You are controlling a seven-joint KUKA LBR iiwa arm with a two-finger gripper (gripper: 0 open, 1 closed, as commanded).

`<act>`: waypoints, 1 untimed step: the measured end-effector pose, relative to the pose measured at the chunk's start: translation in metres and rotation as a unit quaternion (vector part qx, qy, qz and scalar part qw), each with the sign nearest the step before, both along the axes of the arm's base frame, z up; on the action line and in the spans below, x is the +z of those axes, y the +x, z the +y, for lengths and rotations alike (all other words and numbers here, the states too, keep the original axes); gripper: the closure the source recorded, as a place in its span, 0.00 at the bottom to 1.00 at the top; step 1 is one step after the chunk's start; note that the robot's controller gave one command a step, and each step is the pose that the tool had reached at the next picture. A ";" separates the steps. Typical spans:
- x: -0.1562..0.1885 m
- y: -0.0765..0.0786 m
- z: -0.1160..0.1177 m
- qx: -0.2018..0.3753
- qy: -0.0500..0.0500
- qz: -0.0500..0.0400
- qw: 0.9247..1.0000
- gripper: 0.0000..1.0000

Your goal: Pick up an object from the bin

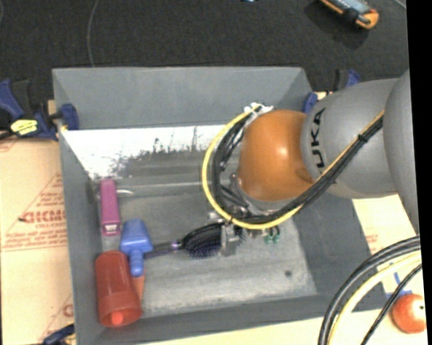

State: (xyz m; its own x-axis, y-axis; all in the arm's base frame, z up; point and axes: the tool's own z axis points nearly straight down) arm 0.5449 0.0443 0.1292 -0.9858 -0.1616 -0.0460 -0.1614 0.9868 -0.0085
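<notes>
My gripper (226, 238) reaches down to the bin floor near the middle, mostly hidden under the arm's orange cover. It sits at the right end of a dark blue hairbrush (200, 242), whose bristled head lies just left of it. The brush's thin purple handle runs left toward a blue plastic piece (135, 241). I cannot make out whether the brush head is gripped or only touched.
A red cylinder (116, 289) lies in the bin's front left corner, below the blue piece. A pink oblong thing (108, 204) lies along the left wall. The arm covers the bin's right half. Something small and green (272, 235) shows just right of the gripper.
</notes>
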 end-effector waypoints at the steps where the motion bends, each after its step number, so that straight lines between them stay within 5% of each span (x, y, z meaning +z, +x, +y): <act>1: -0.035 0.036 0.014 0.009 -0.001 0.000 1.000 1.00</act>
